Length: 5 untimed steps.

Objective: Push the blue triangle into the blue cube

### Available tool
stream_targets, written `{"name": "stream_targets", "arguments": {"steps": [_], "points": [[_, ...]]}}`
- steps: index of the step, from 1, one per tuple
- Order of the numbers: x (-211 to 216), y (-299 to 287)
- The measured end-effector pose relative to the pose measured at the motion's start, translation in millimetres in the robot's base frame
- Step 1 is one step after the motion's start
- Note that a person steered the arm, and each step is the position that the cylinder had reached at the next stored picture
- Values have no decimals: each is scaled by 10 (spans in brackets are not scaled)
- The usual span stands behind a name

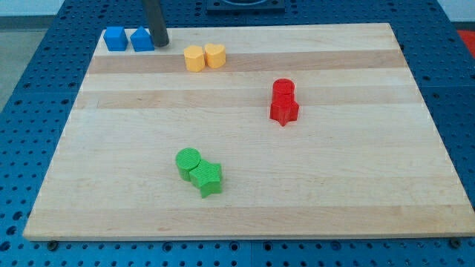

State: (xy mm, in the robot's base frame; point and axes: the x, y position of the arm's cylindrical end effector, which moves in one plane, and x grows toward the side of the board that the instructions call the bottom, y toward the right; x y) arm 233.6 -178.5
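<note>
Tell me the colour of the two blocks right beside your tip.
Both are blue: the blue cube and blue triangle, left of my tip, in the camera view.

Even, bright overhead light falls on my surface (245,148); shadows under the blocks are short and soft. No hard glare on the wood. Focus is sharp throughout, with slight perspective narrowing toward the view's top.

There is just one camera. It sits high up at the near side and looks down at a slant on the whole wooden board (245,208). The far edge is at the view's top.
</note>
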Motion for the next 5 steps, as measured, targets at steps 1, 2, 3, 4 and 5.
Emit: {"name": "stream_targets", "arguments": {"steps": [1,2,3,4,5], "points": [[0,-141],[0,-152],[101,-126],[280,-124],[415,-132]]}}
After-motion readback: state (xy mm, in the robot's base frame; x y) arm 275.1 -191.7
